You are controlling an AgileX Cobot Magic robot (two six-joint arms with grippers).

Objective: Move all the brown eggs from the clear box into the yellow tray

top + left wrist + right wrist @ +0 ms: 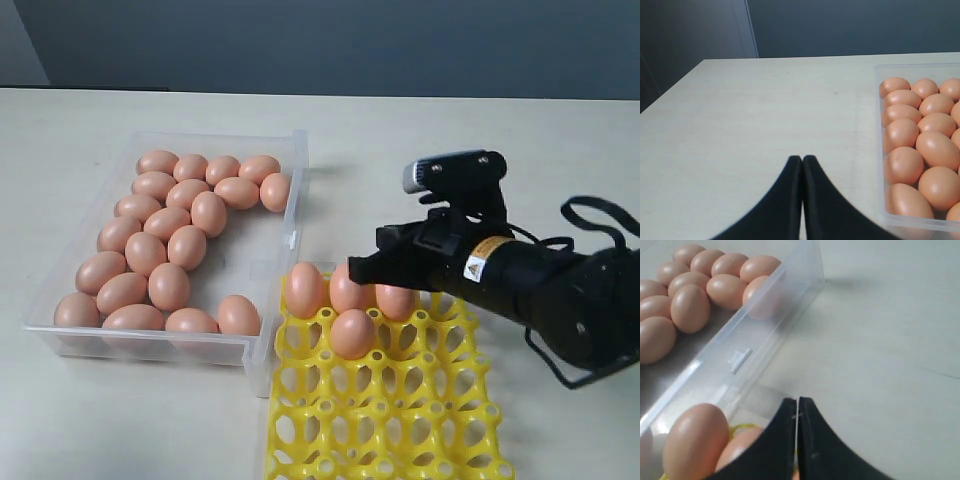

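Eggs point(187, 247) in clear box point(297, 200), four in yellow tray point(384, 408); right jaws shut, empty, beside tray's eggs; left jaws shut, empty, above surface point(765, 100).

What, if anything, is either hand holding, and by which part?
Nothing. The left hand and the right hand are both shut tight, with nothing gripped between them.

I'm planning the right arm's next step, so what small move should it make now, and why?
Probably swing the right tool across to the clear plastic box and open it: its jaws are shut on nothing above the yellow plastic egg tray, which holds four orange-brown eggs, while many remain boxed.
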